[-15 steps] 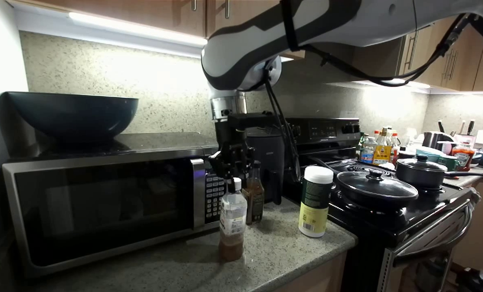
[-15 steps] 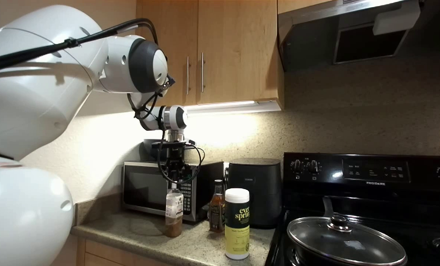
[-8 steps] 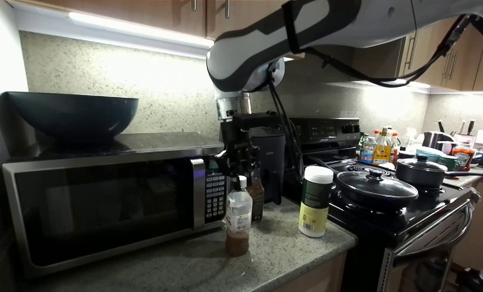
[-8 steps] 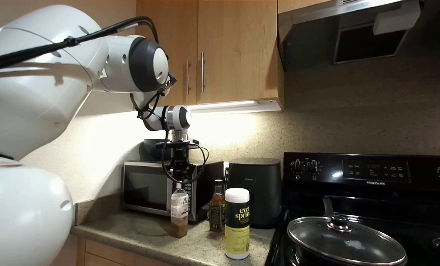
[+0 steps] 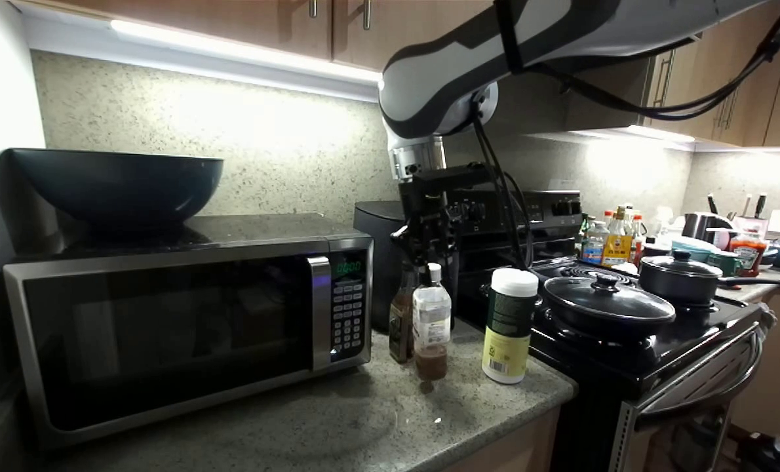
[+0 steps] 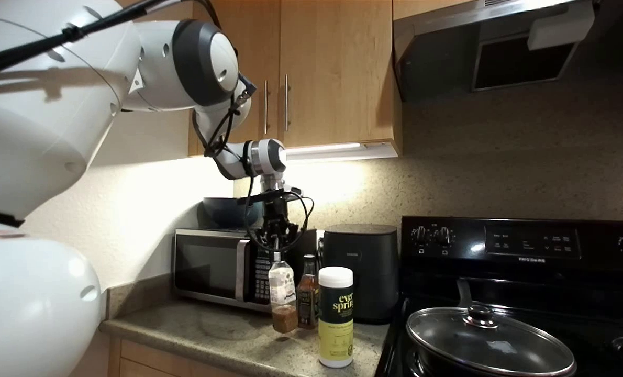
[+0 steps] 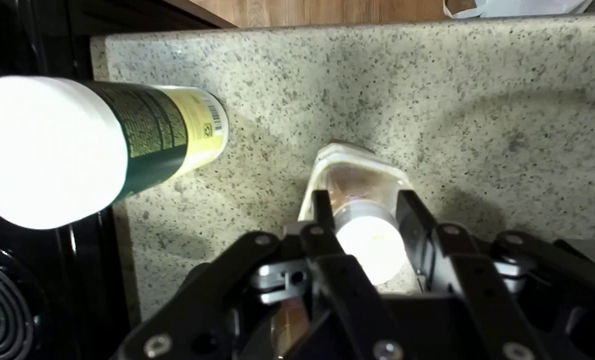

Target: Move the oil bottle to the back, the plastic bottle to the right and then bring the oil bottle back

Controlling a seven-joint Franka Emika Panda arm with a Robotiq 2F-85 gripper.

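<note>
In both exterior views a strip light (image 5: 233,49) under the cabinets (image 6: 337,73) burns the wall (image 5: 252,131) nearly white, while the hood (image 6: 437,68) and stove (image 6: 500,288) lie dim. In the wrist view soft shadows cross the surface (image 7: 287,100), the lid (image 7: 47,150) of the jar (image 7: 157,130) and the cap (image 7: 372,245) of the plastic bottle (image 7: 360,187) bleach out to white, and the dark claw (image 7: 366,205) looks slightly soft.

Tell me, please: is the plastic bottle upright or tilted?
Slightly tilted: in an exterior view, the plastic bottle slants, cap left of base.

Oil bottle (image 6: 307,301) crowds the hand (image 7: 363,205); jar (image 7: 142,135) leaves room.
</note>
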